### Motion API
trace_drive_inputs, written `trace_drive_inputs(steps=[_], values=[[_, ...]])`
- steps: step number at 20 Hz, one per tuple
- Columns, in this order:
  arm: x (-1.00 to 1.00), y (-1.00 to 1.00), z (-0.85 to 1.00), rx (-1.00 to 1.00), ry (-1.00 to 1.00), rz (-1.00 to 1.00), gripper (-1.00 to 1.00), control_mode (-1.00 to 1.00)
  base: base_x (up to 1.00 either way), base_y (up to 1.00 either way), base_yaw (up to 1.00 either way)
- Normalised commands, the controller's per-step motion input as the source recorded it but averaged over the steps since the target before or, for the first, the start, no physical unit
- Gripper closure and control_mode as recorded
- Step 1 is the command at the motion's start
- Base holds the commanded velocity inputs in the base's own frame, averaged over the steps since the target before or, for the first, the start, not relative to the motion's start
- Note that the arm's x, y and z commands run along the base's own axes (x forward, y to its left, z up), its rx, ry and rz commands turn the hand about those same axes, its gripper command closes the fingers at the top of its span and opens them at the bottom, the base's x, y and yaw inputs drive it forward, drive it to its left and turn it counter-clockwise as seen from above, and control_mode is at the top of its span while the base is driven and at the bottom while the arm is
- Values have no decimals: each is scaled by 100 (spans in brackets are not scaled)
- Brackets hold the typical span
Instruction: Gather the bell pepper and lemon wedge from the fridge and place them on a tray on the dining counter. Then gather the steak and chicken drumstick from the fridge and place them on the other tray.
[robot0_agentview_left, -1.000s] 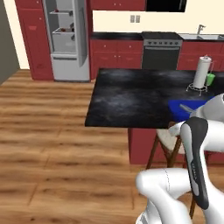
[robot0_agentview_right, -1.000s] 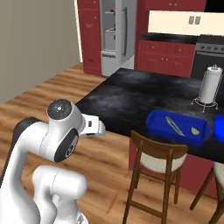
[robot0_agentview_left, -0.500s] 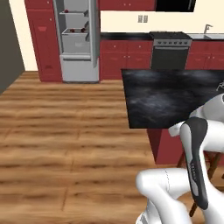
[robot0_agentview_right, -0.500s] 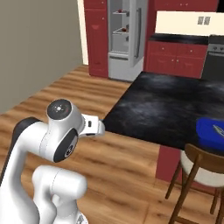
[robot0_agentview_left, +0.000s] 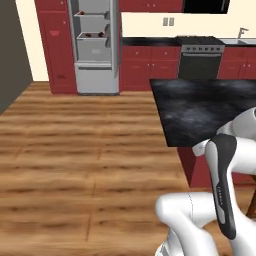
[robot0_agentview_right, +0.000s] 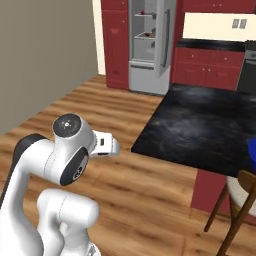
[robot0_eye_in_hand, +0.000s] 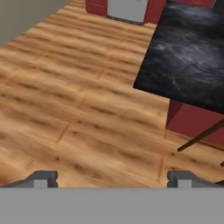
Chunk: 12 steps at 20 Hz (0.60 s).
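So closest to you, the fingers (robot0_eye_in_hand: 111, 179) are spread wide apart with nothing between them, just hanging over bare wood floor (robot0_eye_in_hand: 65, 109). You can see both dark tips poking up at the bottom of the hand view, one on each side.

A bit further out, the dark marbled tabletop (robot0_agentview_right: 205, 125) of the dining counter sits off to the right of the arm, red panel underneath it. There's a wooden chair (robot0_agentview_right: 240, 200) tucked up against its near side in the right base view, and a sliver of something blue (robot0_agentview_right: 252, 150) at the tabletop's right edge, cut off by the frame, so you can't really tell what it is.

Way across the floor against the back wall is the fridge (robot0_agentview_left: 95, 47), door open, shelves showing. You can make out small dark-red things on the shelves (robot0_agentview_left: 92, 35), but they're too tiny to say which is the bell pepper, lemon wedge, steak or drumstick. Red cabinets (robot0_agentview_left: 145, 67) run along beside it, then a black stove (robot0_agentview_left: 200, 57) further right.
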Motion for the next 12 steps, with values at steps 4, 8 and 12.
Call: trace_drive_inputs(steps=[4, 8, 12], values=[[0, 0, 0, 0, 0, 0, -100, 100, 1, 53, 0], [0, 0, 0, 0, 0, 0, -100, 100, 26, 100, -7], [0, 0, 0, 0, 0, 0, -100, 100, 37, 100, -12]])
